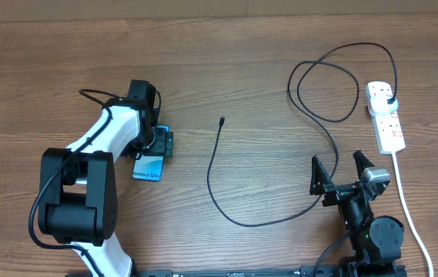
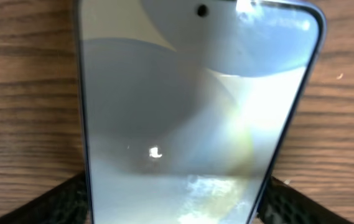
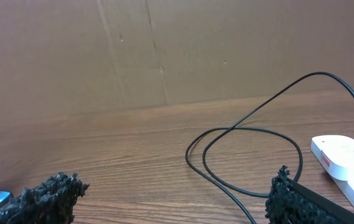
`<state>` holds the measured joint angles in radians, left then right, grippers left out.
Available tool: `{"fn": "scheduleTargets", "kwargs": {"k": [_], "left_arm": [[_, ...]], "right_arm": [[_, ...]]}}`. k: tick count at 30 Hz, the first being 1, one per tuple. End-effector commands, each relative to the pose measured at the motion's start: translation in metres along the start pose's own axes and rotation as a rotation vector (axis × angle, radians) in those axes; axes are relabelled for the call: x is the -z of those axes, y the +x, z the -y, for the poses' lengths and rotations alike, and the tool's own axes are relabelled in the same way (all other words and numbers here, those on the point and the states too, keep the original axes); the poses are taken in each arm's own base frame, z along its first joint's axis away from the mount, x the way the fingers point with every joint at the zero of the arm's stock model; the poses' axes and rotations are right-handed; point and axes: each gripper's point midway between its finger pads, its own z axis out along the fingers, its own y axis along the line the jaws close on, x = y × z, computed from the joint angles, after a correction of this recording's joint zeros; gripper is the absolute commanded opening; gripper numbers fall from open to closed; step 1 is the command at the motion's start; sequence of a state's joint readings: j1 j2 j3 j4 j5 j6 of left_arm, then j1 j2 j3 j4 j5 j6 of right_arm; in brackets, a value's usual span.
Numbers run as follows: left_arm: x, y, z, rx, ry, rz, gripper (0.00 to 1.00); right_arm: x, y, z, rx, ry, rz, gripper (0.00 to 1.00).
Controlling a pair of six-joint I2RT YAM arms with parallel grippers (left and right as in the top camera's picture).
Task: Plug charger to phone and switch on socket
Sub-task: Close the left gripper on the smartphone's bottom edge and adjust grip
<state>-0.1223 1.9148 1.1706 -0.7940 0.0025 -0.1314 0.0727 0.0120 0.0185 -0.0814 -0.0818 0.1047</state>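
Fingers (image 2: 58, 205) of the left gripper (image 1: 157, 150) are closed against both long edges of the phone (image 1: 148, 169), so the slim glass slab is gripped at the left of the wood-grained table (image 1: 265, 61). Its glossy screen is washed with pale reflections and edged in black. The right gripper (image 1: 342, 172) is spread wide, with nothing between its rough black pads (image 3: 285, 199). Beside it the charger (image 1: 209, 173), a thin black cable, is laid in loose loops, its small tip lying bare, well apart from the phone. Its black plug is seated in the socket (image 1: 386, 115), a white oblong strip with red markings, from which a thicker white cord (image 1: 403, 196) is trailed toward the near edge.
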Motion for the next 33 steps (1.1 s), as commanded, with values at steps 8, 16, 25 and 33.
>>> {"fn": "scheduleTargets", "kwargs": {"k": [8,16,25,33], "left_arm": [[-0.037,0.039,0.042,0.284,0.21,-0.19,0.84],[-0.04,0.021,0.041,0.37,0.206,-0.126,0.84],[-0.046,0.023,0.012,0.281,0.044,-0.084,0.85],[-0.049,0.027,0.011,0.266,0.042,-0.09,0.91]], "right_arm": [[0.0,0.003,-0.001,0.002,-0.008,0.0,1.0],[0.0,0.003,-0.001,0.002,-0.008,0.0,1.0],[0.0,0.003,-0.001,0.002,-0.008,0.0,1.0],[0.0,0.003,-0.001,0.002,-0.008,0.0,1.0]]}}
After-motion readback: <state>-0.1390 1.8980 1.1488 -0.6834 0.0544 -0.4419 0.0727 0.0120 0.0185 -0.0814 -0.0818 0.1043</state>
